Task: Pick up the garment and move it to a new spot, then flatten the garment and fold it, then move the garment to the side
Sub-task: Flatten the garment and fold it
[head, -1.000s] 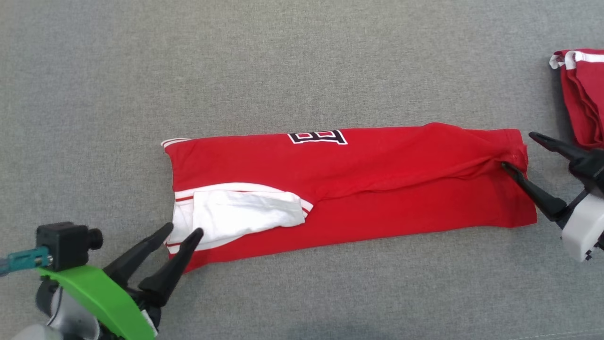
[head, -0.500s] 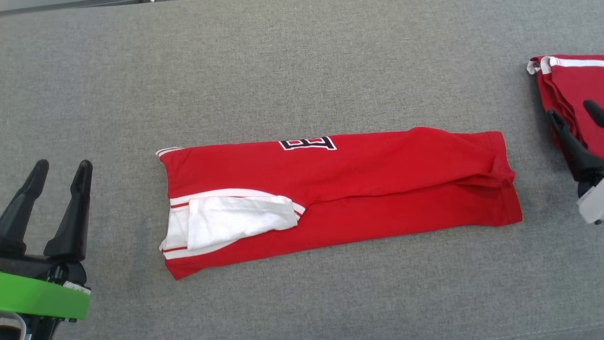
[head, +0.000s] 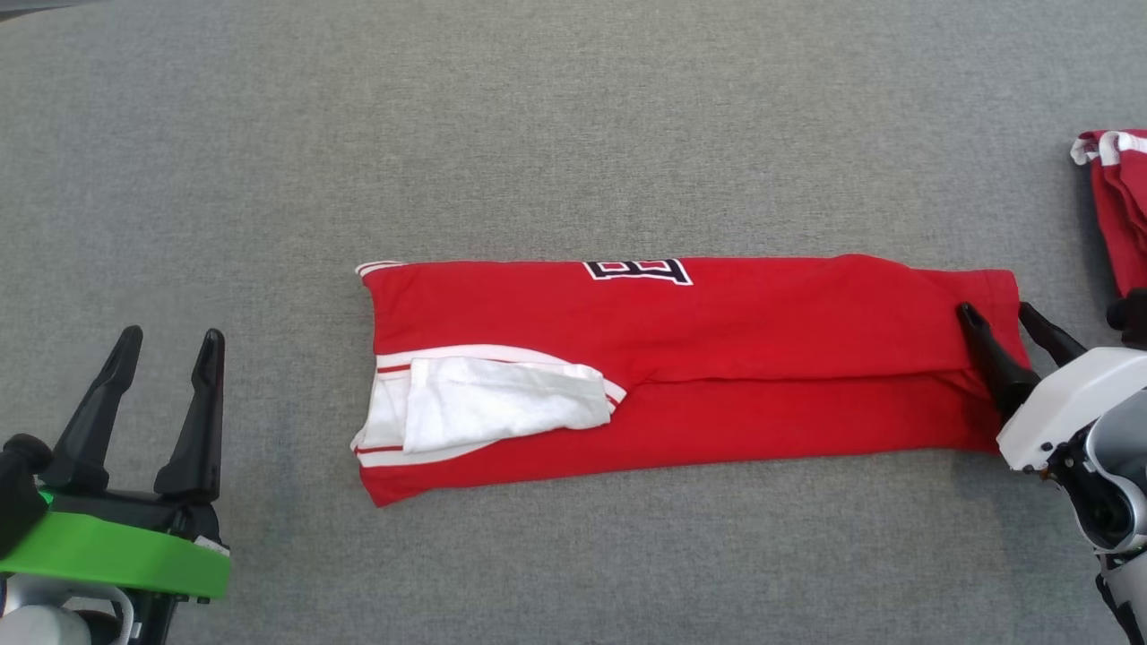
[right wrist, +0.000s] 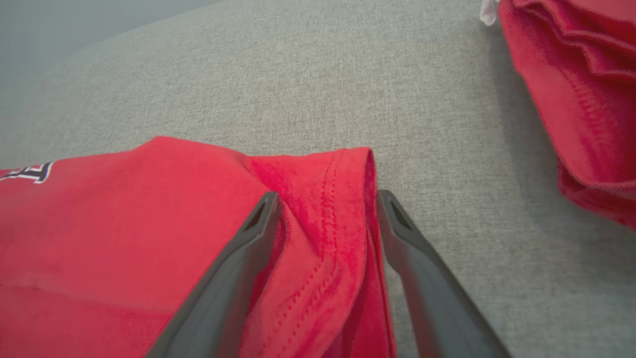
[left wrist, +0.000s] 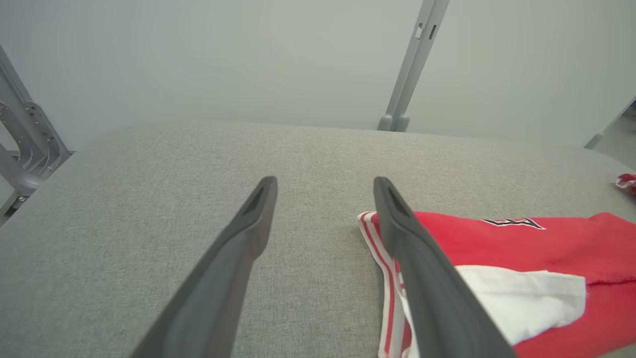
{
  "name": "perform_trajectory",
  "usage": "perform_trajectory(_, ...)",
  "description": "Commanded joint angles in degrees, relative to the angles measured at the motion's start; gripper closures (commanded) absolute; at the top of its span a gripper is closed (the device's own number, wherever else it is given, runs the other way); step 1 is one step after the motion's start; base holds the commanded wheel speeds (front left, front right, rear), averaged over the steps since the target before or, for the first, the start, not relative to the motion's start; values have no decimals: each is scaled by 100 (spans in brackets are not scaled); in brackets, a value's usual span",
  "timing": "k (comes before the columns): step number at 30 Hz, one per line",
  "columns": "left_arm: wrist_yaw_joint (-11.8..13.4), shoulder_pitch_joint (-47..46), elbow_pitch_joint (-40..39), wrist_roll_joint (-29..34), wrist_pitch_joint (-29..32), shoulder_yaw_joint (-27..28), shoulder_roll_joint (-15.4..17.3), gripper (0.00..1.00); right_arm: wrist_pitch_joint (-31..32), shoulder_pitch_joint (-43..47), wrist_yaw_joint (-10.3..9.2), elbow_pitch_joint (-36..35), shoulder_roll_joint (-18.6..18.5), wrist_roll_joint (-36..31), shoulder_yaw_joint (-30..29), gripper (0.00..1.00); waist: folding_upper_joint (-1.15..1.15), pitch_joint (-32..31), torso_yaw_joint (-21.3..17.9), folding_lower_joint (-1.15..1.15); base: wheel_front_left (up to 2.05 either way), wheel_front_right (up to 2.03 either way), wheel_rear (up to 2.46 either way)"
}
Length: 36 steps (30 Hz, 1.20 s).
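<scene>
The garment (head: 717,358), a red shirt folded into a long band, lies flat across the middle of the grey fabric-covered counter (head: 538,134), its length running from the robot's left to its right. A white sleeve (head: 502,403), edged with red and white stripes, is turned over on top of the garment's left end, and black-and-white lettering (head: 638,270) shows half hidden along the far fold. A second red garment (head: 1120,215) with white trim sits in a folded pile at the far right of the counter, apart from the first, with a strip of bare grey cloth between them; in the right wrist view this pile (right wrist: 586,99) fills the upper right corner. Past the far edge of the counter, the left wrist view shows a pale wall and grey metal frame posts (left wrist: 412,64). The right claw (head: 996,309) is at the garment's right end, released, its two dark fingers spread across the stitched hem (right wrist: 338,219): one finger lies on the red cloth, and the other points along the counter just outside the edge, so the folded hem sits between them ungripped. Its white wrist housing angles in from the lower right. The left claw (head: 173,332) stands well clear of the garment at the lower left above its green mount, also released and holding nothing, fingers pointing away from the robot. In its own wrist view the left claw (left wrist: 324,181) has the striped left end of the garment just past its right-hand finger.
</scene>
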Motion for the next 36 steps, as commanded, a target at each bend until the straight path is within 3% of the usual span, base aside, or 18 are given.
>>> perform_trajectory(1, -18, -94, 76, 99, -24, -10, -22, 0, 38, 55, 0, 53, 5, -7, -35, 0, 14, -14, 103, 0, 0, 0, 0)
perform_trajectory(13, -358, 41, 866, 316, -48, -31, -600, 0, 548, 268, 0, 407, 129, -37, -147, 0, 14, -184, 248, 0, 0, 0, 0)
perform_trajectory(15, -411, 72, 952, 375, -50, 29, -637, 0, 594, 198, 1, 347, 139, 55, -68, 100, 14, -210, 242, 0, 0, 0, 0)
perform_trajectory(22, -534, 254, 1100, 439, -51, 251, -847, 0, 602, -138, -1, -109, -71, 572, -472, 100, 14, -303, 128, 0, 0, 0, 0)
perform_trajectory(30, -621, 446, 1133, 592, -52, 513, -978, 0, 1264, 89, 0, -199, -760, 466, -1763, 100, 14, -344, 100, 0, 0, 0, 0)
perform_trajectory(32, -644, 490, 1146, 678, -52, 558, -1073, 0, 1307, 127, 1, -339, -746, 362, -2020, 100, 14, -394, 119, 0, 0, 0, 0)
perform_trajectory(36, -672, 622, 1184, 793, -52, 668, -1276, 0, 1578, 11, 1, -1102, -164, 723, -1874, 100, 14, -492, 114, 0, 0, 0, 0)
